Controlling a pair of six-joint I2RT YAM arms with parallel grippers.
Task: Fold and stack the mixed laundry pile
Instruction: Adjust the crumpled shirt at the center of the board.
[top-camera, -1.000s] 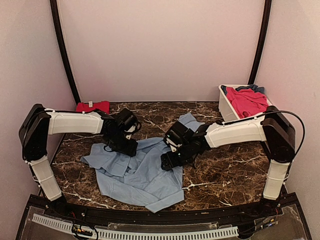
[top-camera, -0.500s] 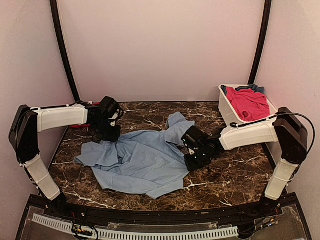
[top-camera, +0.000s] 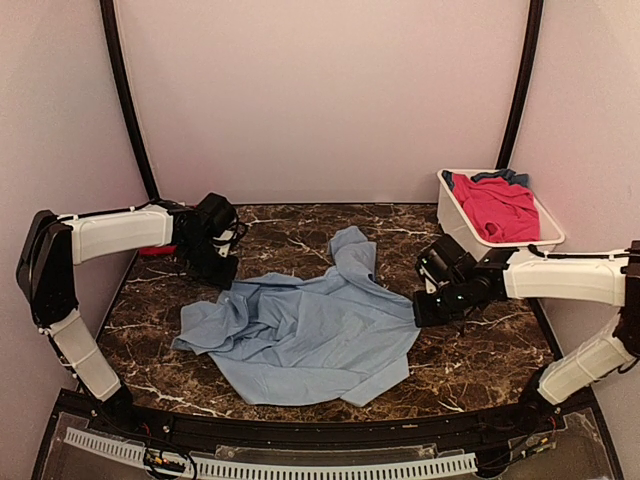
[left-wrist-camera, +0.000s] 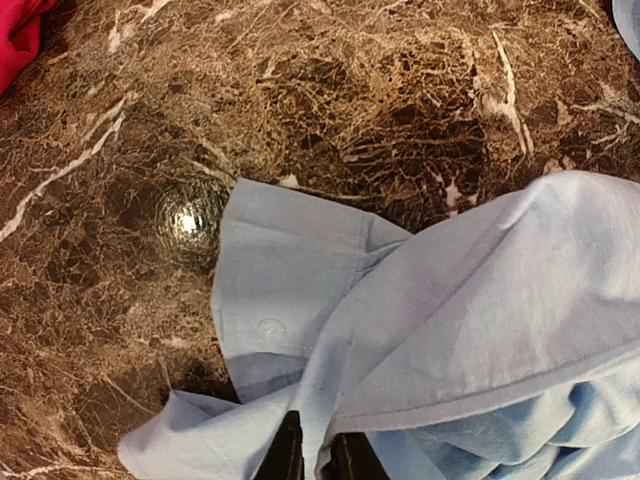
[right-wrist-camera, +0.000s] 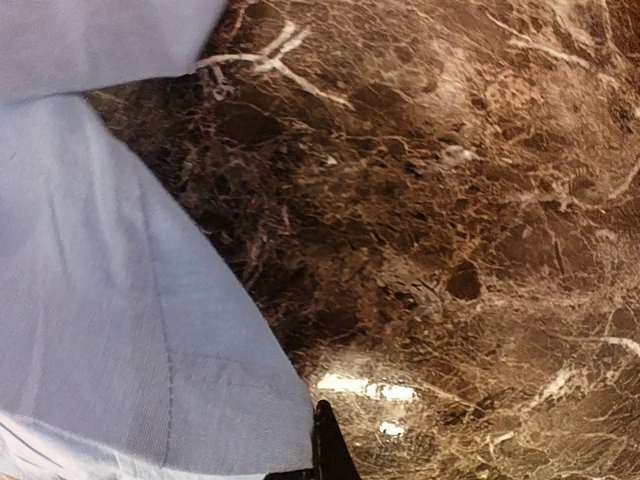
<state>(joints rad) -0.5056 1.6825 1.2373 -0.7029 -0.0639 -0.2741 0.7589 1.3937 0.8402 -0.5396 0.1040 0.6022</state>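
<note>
Pale pink walls (top-camera: 320, 100) close in a dark brown marble table (top-camera: 480, 350) veined with white. The light-blue shirt (top-camera: 310, 330) sprawls rumpled across the middle of it, a sleeve sticking out toward the back. The left arm (top-camera: 110, 232) reaches in low from the left rear, and the right arm (top-camera: 570, 278) stretches flat across from the right side.

A white tub (top-camera: 452, 220) sits in the right rear corner holding a pink-red garment (top-camera: 495, 205) and a darker blue piece (top-camera: 515, 178). A red piece (left-wrist-camera: 15, 40) lies at the left rear.

The left gripper (top-camera: 218, 272) pinches a hemmed edge of the shirt, its 2 fingers (left-wrist-camera: 290, 450) closed with cloth between them. The right gripper (top-camera: 422, 312) is clamped tight on the shirt's right edge.

Marble shows behind the shirt up to the wall, and to the right front; the near hem stops short of the front edge.
</note>
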